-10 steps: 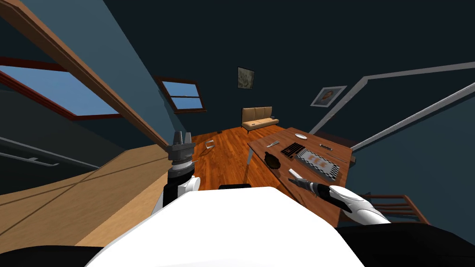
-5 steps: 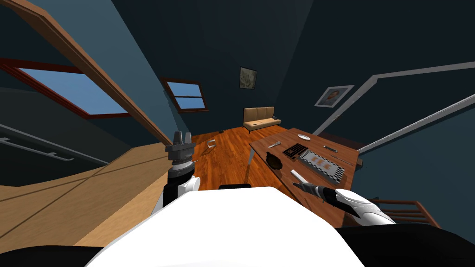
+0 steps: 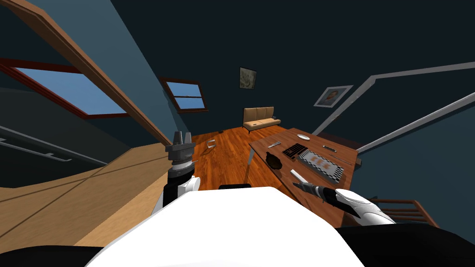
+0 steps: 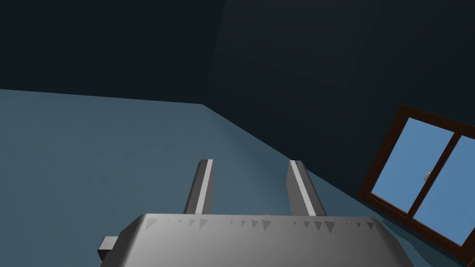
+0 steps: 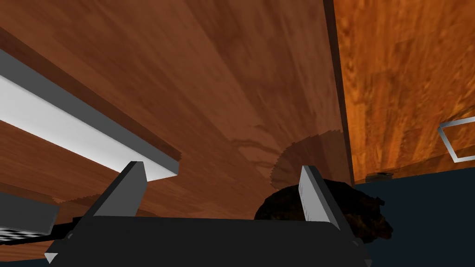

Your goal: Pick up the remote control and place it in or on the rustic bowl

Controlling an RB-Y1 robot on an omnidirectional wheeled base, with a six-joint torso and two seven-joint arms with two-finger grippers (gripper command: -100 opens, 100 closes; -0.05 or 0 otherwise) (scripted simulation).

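Both grippers are recorded with fingers apart and nothing held between them.

From the head view, the right gripper (image 3: pixel 299 185) is noted low over the near end of the table (image 3: pixel 283 178). The left gripper (image 3: pixel 182 137) is held upright, well apart from the table on its left side. The remote (image 3: pixel 297 176), a white bar with grey sides, is found lying flat on the table just ahead of the right gripper, between the bowl (image 3: pixel 273 161) and a checkered mat (image 3: pixel 321 165). The bowl, dark and rough, is set at the table's left edge, beside the orange floor (image 3: pixel 222 153), near the remote but apart from it. Toward the table's far end, a black gridded slab (image 3: pixel 294 150) and a small plate (image 3: pixel 303 136) are logged.

The right wrist view adds closer detail. The remote (image 5: pixel 69 125) is seen with its end just beside one finger of the right gripper (image 5: pixel 222 166), reaching into view between the fingers; contact cannot be judged. The bowl (image 5: pixel 366 213) is partly covered by the other finger and is placed against the edge of the table (image 5: pixel 222 83). Mostly bare table is observed between the two fingers.

In the left wrist view, the fingers of the left gripper (image 4: pixel 250 161) are shown straight, apart and empty.
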